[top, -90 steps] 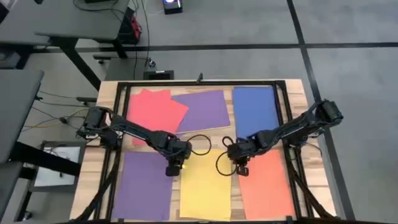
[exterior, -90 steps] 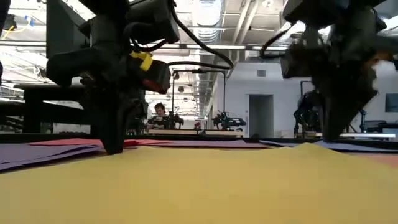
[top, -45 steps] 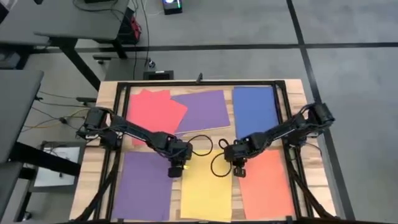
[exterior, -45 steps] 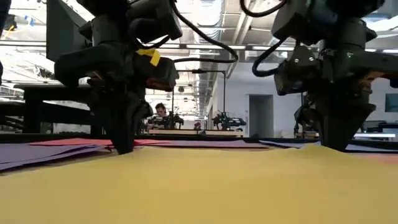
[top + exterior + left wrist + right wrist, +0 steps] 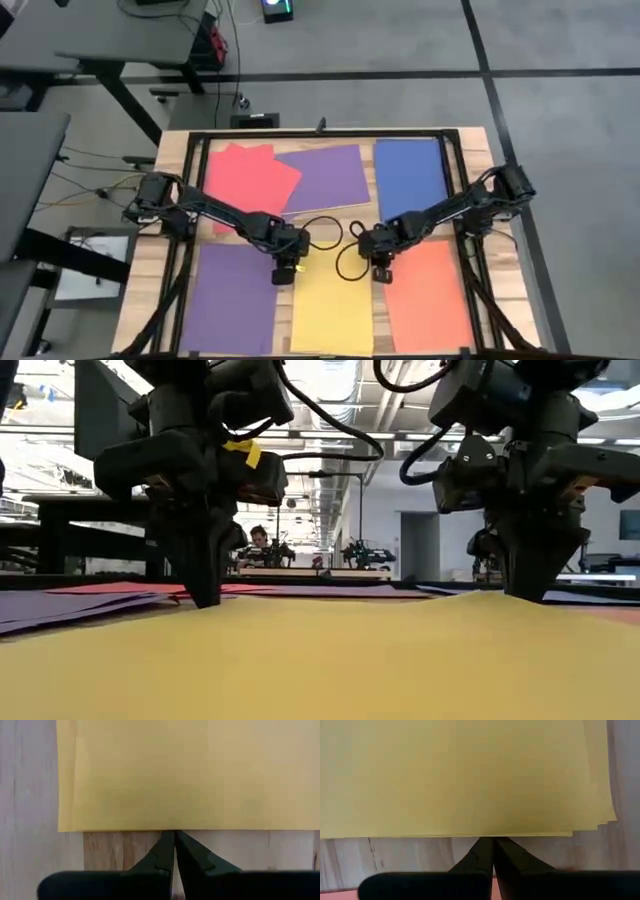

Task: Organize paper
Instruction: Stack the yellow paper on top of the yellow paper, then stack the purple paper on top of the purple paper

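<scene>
A yellow paper stack [image 5: 331,312] lies flat at the table's near middle, between a purple stack [image 5: 232,297] and an orange stack [image 5: 428,297]. Red [image 5: 250,180], purple [image 5: 325,178] and blue [image 5: 410,175] sheets lie along the far half. My left gripper [image 5: 174,834] is shut and stands at the yellow stack's left edge. My right gripper [image 5: 493,840] is shut and stands at the yellow stack's right edge. In the low view both point down onto the table. My left gripper's shut fingertips [image 5: 170,840] meet the yellow stack's left edge [image 5: 174,828] near its far corner. They come from above, pointing down, on the bare wood just left of the edge. The stack lies flat on the table. My right gripper's shut fingertips [image 5: 489,845] meet the yellow stack's right edge [image 5: 493,834] near its far corner. They come from above, pointing down, on the wood just right of the edge. The sheets there are slightly fanned at the corner [image 5: 602,822].
A black frame [image 5: 320,133] runs round the table top. Cables [image 5: 325,228] loop between the two wrists above the yellow stack. A strip of bare wood [image 5: 330,250] shows behind the yellow stack's far edge.
The left gripper is about where it was, the right one has moved a little toward the left. The yellow stack is in about the same place, staying flat.
</scene>
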You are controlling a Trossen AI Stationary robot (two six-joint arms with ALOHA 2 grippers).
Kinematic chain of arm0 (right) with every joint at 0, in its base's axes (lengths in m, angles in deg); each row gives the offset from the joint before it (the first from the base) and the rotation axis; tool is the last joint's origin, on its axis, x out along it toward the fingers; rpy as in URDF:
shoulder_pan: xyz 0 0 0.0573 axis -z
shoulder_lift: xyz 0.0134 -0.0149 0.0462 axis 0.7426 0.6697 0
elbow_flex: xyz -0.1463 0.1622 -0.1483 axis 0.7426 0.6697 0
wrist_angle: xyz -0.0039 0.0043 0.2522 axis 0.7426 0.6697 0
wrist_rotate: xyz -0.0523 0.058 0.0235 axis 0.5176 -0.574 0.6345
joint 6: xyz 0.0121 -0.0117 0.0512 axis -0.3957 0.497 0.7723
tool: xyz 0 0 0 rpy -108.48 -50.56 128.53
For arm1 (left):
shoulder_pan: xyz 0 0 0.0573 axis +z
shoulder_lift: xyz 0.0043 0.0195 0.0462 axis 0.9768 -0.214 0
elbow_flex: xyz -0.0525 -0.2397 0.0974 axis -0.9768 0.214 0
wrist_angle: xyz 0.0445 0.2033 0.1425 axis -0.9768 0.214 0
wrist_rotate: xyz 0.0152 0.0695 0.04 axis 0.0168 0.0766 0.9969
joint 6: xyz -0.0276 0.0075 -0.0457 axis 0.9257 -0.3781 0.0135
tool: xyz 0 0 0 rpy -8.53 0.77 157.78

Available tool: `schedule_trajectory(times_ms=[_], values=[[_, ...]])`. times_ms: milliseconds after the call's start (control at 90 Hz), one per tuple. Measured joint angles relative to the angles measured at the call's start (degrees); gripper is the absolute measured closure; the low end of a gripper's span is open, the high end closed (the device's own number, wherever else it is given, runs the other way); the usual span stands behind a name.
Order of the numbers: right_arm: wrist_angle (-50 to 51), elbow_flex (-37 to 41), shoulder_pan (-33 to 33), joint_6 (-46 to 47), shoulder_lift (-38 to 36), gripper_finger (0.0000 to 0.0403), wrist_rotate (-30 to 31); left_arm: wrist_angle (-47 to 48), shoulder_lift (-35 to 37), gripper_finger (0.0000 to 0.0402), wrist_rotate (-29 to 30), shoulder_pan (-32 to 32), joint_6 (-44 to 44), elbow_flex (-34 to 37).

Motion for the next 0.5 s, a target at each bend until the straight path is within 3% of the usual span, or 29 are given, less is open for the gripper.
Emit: schedule_trajectory(times_ms=[300,500], values=[[2.53,0.05,0.71,1.67,-2.57,0.0403,-0.13,3.3,2.43,0.0398,0.36,0.05,0.48,-0.07],[9.56,-1.75,0.8,2.63,-9.17,0.0403,-1.03,13.48,7.52,0.0398,0.48,0.25,-1.41,-3.03]])
